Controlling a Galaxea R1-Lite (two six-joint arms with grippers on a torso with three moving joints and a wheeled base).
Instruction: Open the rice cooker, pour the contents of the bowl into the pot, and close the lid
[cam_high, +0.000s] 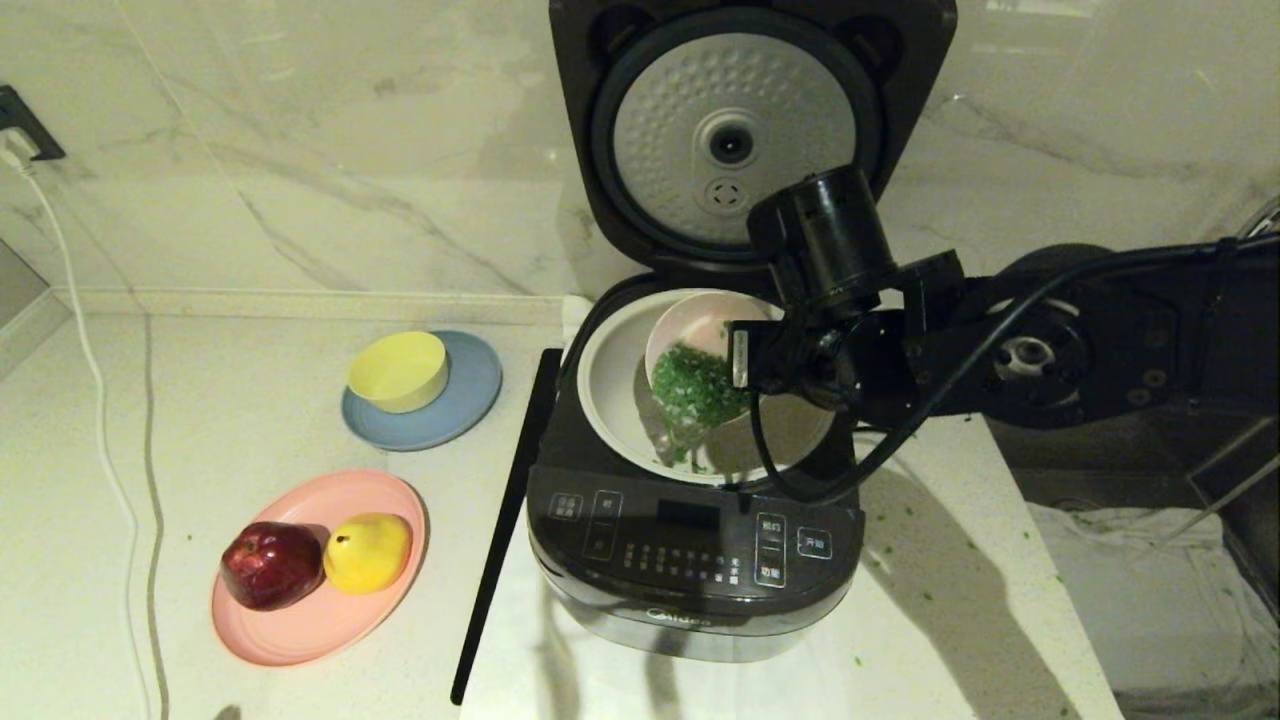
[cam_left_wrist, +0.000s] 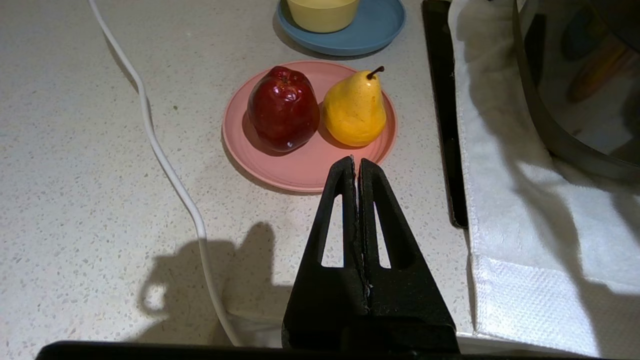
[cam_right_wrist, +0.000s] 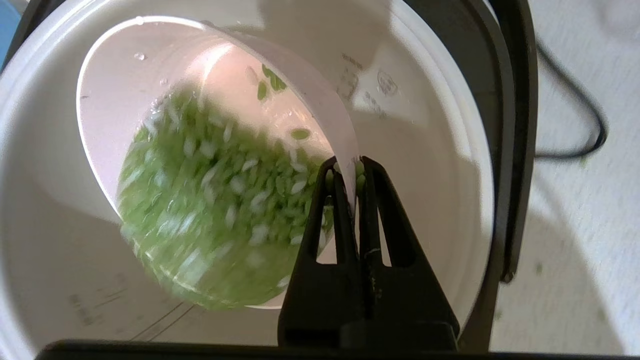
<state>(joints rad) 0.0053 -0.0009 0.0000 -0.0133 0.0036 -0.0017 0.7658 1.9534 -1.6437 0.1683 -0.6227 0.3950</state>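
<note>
Head view: the dark boxy rice cooker (cam_high: 695, 560) stands on the pale speckled surface (cam_high: 250, 400), its hinged lid (cam_high: 745, 130) upright. The right gripper (cam_right_wrist: 350, 167), jaws clamped on the rim of the small pale pink bowl (cam_right_wrist: 150, 100), holds it tipped over the off-white inner pot (cam_high: 615, 380), green chopped contents (cam_right_wrist: 210, 210) spilling downward. The left gripper (cam_left_wrist: 356, 162) (jaws together, holding nothing) hangs near the pink plate (cam_left_wrist: 300, 165).
</note>
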